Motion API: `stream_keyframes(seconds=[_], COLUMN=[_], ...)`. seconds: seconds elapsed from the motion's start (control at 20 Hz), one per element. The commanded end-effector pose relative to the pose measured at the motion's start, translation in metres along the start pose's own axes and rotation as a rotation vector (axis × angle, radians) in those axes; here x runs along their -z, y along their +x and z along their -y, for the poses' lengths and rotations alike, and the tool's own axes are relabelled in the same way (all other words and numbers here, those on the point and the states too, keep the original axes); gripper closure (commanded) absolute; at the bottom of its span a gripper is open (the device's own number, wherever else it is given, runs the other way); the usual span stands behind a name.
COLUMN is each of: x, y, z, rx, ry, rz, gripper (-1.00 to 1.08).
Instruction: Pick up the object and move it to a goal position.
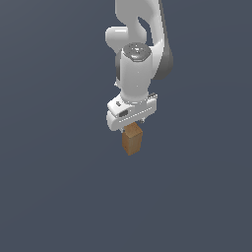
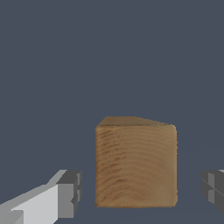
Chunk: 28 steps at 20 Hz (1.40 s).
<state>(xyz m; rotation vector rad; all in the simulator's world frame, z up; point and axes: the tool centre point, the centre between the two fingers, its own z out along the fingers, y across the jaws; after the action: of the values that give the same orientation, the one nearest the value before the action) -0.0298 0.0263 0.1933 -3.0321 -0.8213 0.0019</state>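
My tool point(image 2: 139, 192) straddles the block point(image 2: 136, 162) — fingers point(image 2: 69, 194) spread wide, a gap on each side, gripping nothing — the block standing upright directly beneath the arm point(image 1: 140, 44).

We find the small orange-brown wood-grained block point(image 2: 136, 162) standing between the white robot gripper's point(image 2: 142, 192) two grey-padded fingers point(image 2: 70, 194), with a gap on either side, so neither pad touches it. In the exterior view the block point(image 1: 131, 140) sits directly beneath the gripper point(image 1: 132, 124), its upper part tucked under the hand, on the plain dark surface point(image 1: 59, 197).
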Motion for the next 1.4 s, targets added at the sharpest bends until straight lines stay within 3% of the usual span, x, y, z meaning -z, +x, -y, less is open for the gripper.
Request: stream_keyframes(seconds=[0.0, 0.8, 0.85, 1.35], x=[-0.001, -0.051, -0.051, -0.049], y=[0.0, 0.0, 0.0, 0.0], z=[0.0, 0.0, 0.0, -0.001], rx=[0.0, 0.005, 0.005, 0.004], ry=[0.0, 0.0, 0.0, -0.001], rz=[0.0, -0.001, -0.001, -0.001], gripper=[-0.92, -0.92, 1.08, 1.08])
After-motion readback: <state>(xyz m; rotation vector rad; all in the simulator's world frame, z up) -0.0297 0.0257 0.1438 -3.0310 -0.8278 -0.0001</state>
